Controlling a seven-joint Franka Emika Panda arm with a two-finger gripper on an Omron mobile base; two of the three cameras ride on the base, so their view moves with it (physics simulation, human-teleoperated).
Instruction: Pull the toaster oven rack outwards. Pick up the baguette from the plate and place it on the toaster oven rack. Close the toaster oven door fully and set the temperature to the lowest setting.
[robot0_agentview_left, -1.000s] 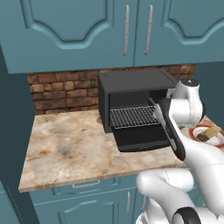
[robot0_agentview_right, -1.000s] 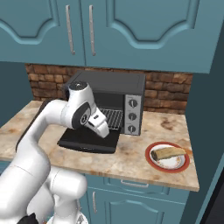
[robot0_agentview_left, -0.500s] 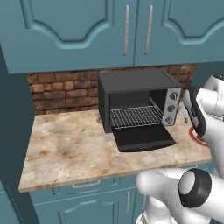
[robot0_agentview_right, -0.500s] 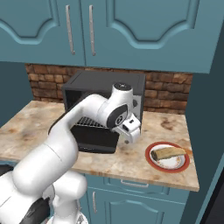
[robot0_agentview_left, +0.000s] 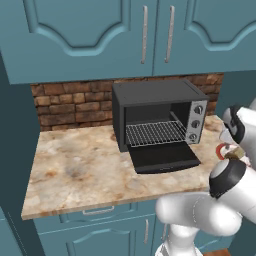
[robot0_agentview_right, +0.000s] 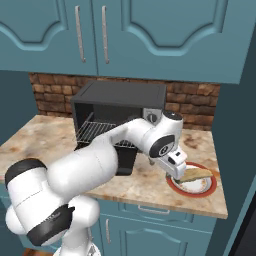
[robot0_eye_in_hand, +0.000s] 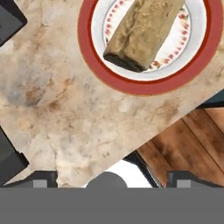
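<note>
The hand (robot0_agentview_right: 176, 167) hung over the plate (robot0_eye_in_hand: 202, 48) with its fingers wide apart, holding nothing. The baguette (robot0_eye_in_hand: 139, 32) lay on that plate, on the tabletop (robot0_eye_in_hand: 78, 118). It looked light, stiff and crusty, so gripping across its middle seemed best.

Arm now away from the toaster oven rack (robot0_agentview_left: 155, 133), hand over the plate (robot0_agentview_right: 208, 185).
</note>
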